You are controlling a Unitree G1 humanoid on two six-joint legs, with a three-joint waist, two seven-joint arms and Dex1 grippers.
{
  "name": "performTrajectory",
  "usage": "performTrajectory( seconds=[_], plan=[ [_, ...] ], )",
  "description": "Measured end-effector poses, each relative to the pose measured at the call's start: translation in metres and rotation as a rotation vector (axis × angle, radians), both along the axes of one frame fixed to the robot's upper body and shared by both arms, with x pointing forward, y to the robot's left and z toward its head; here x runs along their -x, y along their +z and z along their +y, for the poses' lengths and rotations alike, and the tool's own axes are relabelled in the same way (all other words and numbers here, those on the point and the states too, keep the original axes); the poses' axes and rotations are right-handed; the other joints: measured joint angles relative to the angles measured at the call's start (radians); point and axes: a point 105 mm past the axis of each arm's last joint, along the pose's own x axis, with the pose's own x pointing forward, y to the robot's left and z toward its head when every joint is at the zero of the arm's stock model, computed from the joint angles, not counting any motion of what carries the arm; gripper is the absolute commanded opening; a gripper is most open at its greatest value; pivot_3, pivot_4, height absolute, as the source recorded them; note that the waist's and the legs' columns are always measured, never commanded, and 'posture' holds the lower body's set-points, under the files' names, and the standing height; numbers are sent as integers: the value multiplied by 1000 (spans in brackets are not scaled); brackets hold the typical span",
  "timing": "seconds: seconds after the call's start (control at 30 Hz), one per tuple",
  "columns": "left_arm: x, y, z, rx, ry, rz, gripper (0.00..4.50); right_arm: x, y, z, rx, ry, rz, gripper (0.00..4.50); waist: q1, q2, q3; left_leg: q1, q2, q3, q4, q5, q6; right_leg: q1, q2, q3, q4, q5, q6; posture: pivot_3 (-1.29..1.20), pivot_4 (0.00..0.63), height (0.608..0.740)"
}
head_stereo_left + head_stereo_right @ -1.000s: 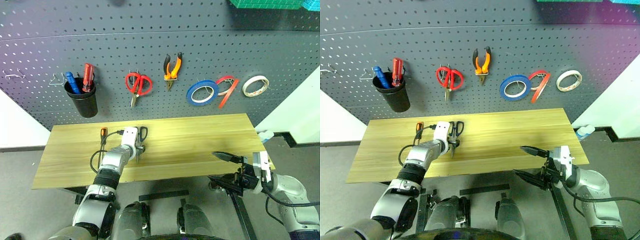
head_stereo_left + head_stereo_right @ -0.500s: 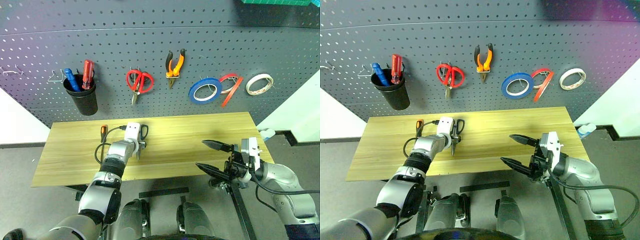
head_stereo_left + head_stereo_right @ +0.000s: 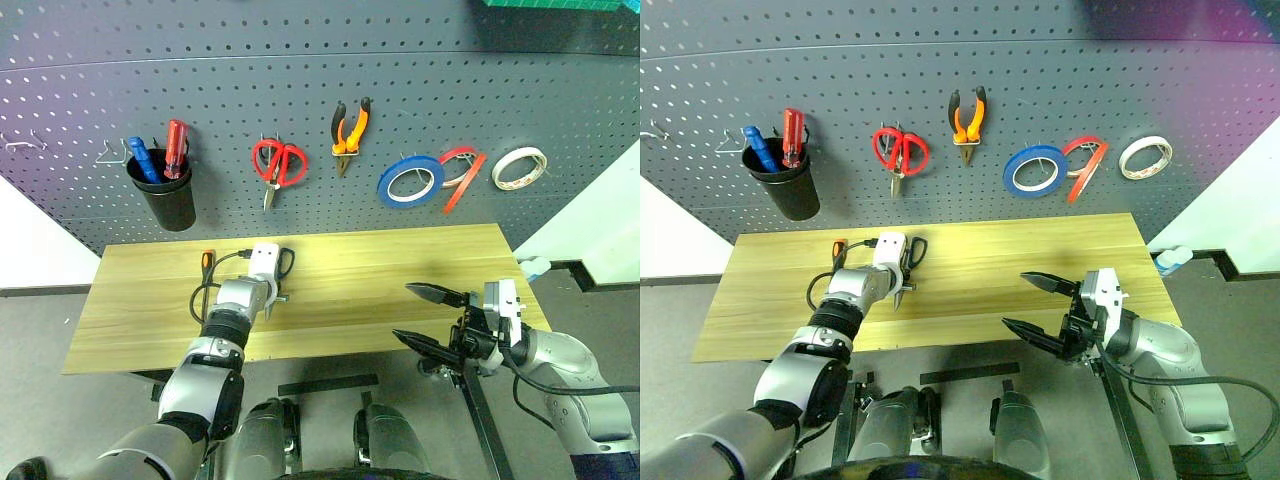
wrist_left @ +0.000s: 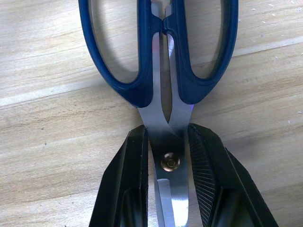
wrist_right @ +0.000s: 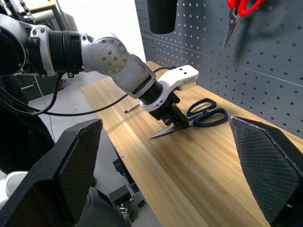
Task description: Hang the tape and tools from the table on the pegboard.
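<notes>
Blue-handled scissors (image 3: 284,264) lie on the table (image 3: 400,262) with their handles toward the pegboard (image 3: 300,70). My left gripper (image 3: 273,296) is shut on their blades at the pivot (image 4: 169,162), one finger (image 4: 135,184) on each side. An orange-and-black screwdriver (image 3: 207,263) lies just left of that hand. The pliers (image 3: 347,128) and the red tape (image 3: 455,165) hang on the pegboard. Over the table's front right edge, my right gripper (image 3: 405,312) hangs open and holds nothing.
Red-handled scissors (image 3: 277,165), a blue roll (image 3: 407,182) and a cream-white roll (image 3: 517,168) hang on the pegboard. A black cup (image 3: 168,205) holding a red and a blue screwdriver hangs at the left. Bare hooks (image 3: 25,147) sit at the far left.
My left gripper's fingers have closed onto the scissors' blades. My right gripper has shifted slightly left and up, still open.
</notes>
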Motion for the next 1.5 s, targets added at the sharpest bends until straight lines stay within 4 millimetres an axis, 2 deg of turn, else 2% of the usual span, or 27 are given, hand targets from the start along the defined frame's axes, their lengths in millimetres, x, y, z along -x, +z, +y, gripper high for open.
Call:
performTrajectory(
  seconds=[0.33,0.63,0.9,1.17,1.33,1.5],
  plan=[
    [1,1,5,-16,30,-22,886,0,-1,-1,-1,1,-3,4500,0,0,0,0,0,0,0,0,0,0,0,0,0,0,0,-129,180,740],
    [22,4,16,-40,-120,-181,886,1,-4,-4,-5,2,7,4500,-3,0,1,-9,0,1,-3,1,-1,-5,0,-1,-2,0,0,-116,154,740],
    [47,25,25,-58,-264,-317,886,0,-6,-7,-9,6,-3,4500,-1,1,0,-14,0,0,0,0,0,-8,-1,-3,-2,0,0,-100,140,740],
    [57,49,23,-186,-455,-489,886,-1,-12,-13,-15,7,-14,4500,-2,3,-1,-14,0,0,0,1,2,-8,-1,-4,-2,0,0,-91,113,740],
    [67,60,22,-216,-553,-584,886,-9,-15,-18,-10,-1,-35,4500,-2,6,-4,-14,0,0,1,2,2,-7,-1,-6,-1,1,1,-86,87,740],
    [76,75,31,-286,-618,-714,886,-18,-16,-23,-9,-1,-57,4500,-2,11,-9,-14,0,0,3,2,3,-6,-1,-12,0,2,4,-81,68,740]
  ],
)
